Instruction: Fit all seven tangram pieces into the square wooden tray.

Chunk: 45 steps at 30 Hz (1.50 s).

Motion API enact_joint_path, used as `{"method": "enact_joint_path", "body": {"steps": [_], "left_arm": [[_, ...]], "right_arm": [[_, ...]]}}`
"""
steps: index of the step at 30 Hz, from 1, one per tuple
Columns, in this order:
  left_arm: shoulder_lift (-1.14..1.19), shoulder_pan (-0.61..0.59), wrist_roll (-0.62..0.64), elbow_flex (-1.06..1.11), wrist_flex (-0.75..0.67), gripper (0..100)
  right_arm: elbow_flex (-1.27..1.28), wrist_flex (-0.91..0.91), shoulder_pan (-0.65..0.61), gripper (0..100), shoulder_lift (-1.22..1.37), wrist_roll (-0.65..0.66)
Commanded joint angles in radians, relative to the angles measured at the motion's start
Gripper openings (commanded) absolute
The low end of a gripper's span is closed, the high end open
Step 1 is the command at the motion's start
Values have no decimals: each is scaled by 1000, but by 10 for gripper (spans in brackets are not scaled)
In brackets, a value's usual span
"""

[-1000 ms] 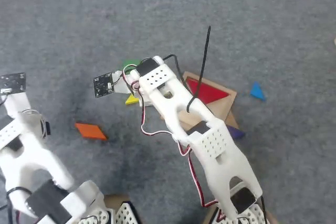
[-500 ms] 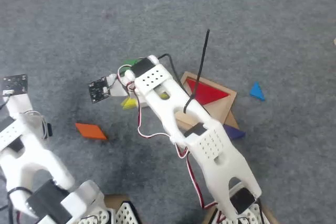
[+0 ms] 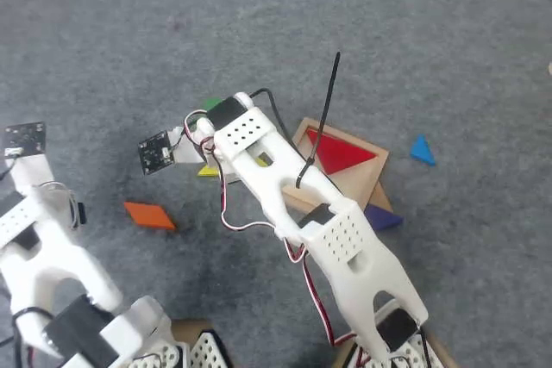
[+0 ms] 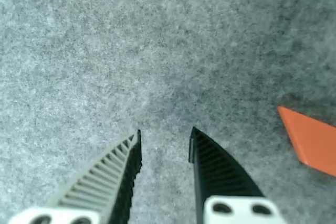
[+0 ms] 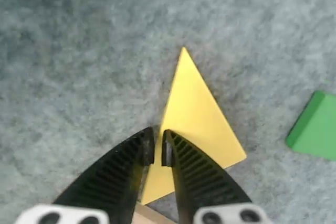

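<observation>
Swinging left since a second ago, the right arm point(image 3: 285, 180) stretches low across the wooden tray's point(image 3: 364, 182) left corner. Just past that corner, the right gripper point(image 5: 158, 142), jaws closed to a slit, sets its tips on the yellow triangle's point(image 5: 197, 114) edge, perhaps pinching it. The wrist view shows this contact; overhead, the wrist covers most of the triangle. Well left of the tray, the left gripper point(image 4: 165, 131) hangs partly open near the orange parallelogram point(image 3: 149, 215).
</observation>
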Motion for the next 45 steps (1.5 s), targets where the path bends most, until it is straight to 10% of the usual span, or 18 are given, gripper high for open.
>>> {"method": "enact_joint_path", "body": {"steps": [1, 25, 45], "left_arm": [[-40, -3, -12, -5, -15, 148], [-40, 2, -12, -4, -12, 148], [-46, 0, -12, 21, -15, 148]], "right_arm": [[-100, 77, 8, 105, -8, -29], [-301, 33, 39, 359, 203, 6], [-384, 237, 30, 350, 260, 221]]}}
